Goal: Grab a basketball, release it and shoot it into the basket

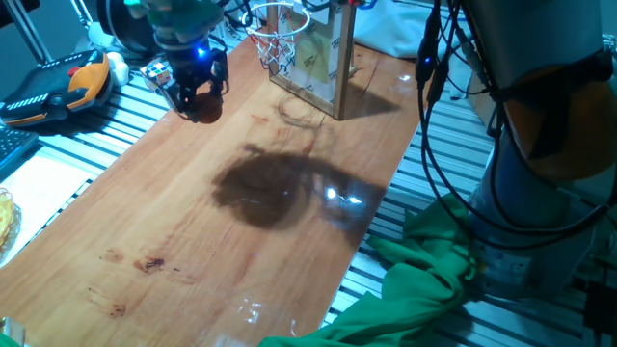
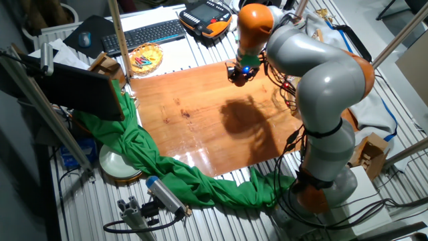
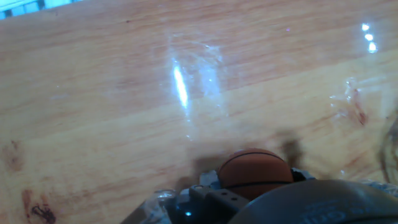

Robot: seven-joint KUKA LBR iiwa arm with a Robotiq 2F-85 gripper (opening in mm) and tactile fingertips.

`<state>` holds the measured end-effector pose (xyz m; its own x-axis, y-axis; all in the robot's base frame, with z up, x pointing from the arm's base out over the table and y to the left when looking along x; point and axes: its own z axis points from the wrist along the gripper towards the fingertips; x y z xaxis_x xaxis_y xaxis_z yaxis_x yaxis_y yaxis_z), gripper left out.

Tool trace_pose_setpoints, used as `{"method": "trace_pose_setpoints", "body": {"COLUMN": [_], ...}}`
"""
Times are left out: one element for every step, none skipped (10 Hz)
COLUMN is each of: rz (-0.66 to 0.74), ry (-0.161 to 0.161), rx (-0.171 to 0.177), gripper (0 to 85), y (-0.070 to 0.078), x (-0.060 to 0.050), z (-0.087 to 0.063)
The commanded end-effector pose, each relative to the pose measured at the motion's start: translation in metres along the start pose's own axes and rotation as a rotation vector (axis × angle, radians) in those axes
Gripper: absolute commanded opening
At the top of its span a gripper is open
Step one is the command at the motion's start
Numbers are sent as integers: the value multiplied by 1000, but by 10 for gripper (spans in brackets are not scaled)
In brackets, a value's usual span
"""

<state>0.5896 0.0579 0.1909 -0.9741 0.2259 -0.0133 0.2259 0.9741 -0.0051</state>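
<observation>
The basketball (image 1: 204, 106) is a small orange ball with dark seams, held between the fingers of my gripper (image 1: 201, 96). The gripper hangs well above the far left part of the wooden table (image 1: 241, 241), left of the basket. In the hand view the basketball (image 3: 255, 168) sits at the bottom edge over the wood. The basket (image 1: 280, 37) has a white rim and white net on an upright backboard (image 1: 323, 60) at the table's far end. In the other fixed view my gripper (image 2: 239, 75) is at the table's far edge and the basket is hidden behind the arm.
An orange-and-black pendant (image 1: 58, 85) lies left of the table, beyond the far edge in the other fixed view (image 2: 208, 15). Green cloth (image 1: 424, 289) drapes off the near right corner. A keyboard (image 2: 144, 33), a bowl (image 2: 146, 57) and a black panel (image 2: 73, 87) stand beside the table.
</observation>
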Motion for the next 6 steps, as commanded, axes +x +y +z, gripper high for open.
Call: {"method": "trace_pose_setpoints", "body": {"rz": [-4, 3, 20, 37, 54, 44], "ry": [15, 21, 18, 15, 5, -13], "rx": [-16, -24, -12, -5, 9, 23], "gripper": [10, 10, 10, 10, 10, 10], "y": [0, 0, 0, 0, 0, 0], "x": [0, 0, 0, 0, 0, 0], "z": [0, 0, 0, 0, 0, 0]}}
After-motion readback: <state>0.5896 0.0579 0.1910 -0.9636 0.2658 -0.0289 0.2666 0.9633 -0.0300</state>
